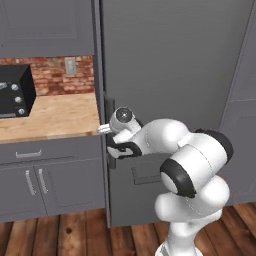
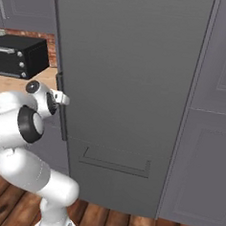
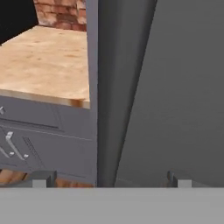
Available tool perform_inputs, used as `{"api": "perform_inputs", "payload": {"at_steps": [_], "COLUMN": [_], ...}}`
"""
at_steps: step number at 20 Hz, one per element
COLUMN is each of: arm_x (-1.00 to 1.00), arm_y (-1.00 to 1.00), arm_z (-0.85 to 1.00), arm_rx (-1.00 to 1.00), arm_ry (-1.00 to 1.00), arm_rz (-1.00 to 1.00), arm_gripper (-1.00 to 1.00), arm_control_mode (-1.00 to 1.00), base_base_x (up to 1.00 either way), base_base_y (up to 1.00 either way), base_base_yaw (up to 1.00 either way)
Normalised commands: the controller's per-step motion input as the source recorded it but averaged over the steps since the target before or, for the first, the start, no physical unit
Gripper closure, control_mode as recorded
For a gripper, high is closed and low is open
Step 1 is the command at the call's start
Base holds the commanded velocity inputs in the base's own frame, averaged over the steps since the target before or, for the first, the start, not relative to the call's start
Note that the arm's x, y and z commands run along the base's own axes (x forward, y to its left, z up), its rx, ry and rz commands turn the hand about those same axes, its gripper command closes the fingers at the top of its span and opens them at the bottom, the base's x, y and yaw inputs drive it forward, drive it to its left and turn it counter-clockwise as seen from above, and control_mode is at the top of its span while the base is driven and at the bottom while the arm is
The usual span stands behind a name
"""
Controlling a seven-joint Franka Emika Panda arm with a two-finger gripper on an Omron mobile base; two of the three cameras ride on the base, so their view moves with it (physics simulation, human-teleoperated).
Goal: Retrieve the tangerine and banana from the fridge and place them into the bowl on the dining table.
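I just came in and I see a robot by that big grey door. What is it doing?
The robot is trying to get into the fridge to fetch fruit. Its door looks shut, so nothing inside can be seen. The arm has reached to the door's left edge, by the long black handle. Its claw is open, with one fingertip on each side of that edge, and holds nothing. Beside the fridge are a wooden counter and a black oven.

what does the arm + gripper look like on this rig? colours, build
Glossy white arm built of rounded, bulbous segments, with black rings at the joints and a grey round cap on the wrist joint. No loose cables or markings visible. The gripper has two small dark grey, blocky finger tips.
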Motion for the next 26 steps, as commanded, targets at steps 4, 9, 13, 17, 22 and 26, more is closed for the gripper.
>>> {"api": "perform_inputs", "payload": {"at_steps": [4, 9, 13, 17, 22, 26], "arm_x": [0.48, 0.47, 0.46, 0.4, 0.4, 0.46], "arm_y": [0.26, 0.18, 0.16, 0.04, 0.05, 0.05], "arm_z": [-0.38, -0.36, -0.37, -0.43, -0.47, -0.42], "arm_rx": [-0.1, -0.09, -0.06, -0.05, -0.03, 0.0], "arm_ry": [0.03, 0.01, 0.0, 0.0, 0.0, 0.0], "arm_rz": [0.0, 0.0, 0.0, -0.01, -0.02, 0.0], "arm_gripper": [-1.0, -1.0, -1.0, -1.0, -1.0, -1.0], "arm_control_mode": [-1.0, -1.0, -1.0, -1.0, -1.0, -1.0], "base_base_x": [0.0, 0.0, 0.0, 0.0, 0.0, 0.0], "base_base_y": [0.0, 0.0, 0.0, 0.0, 0.0, 0.0], "base_base_yaw": [0.0, 0.0, 0.0, 0.0, 0.0, 0.0]}}
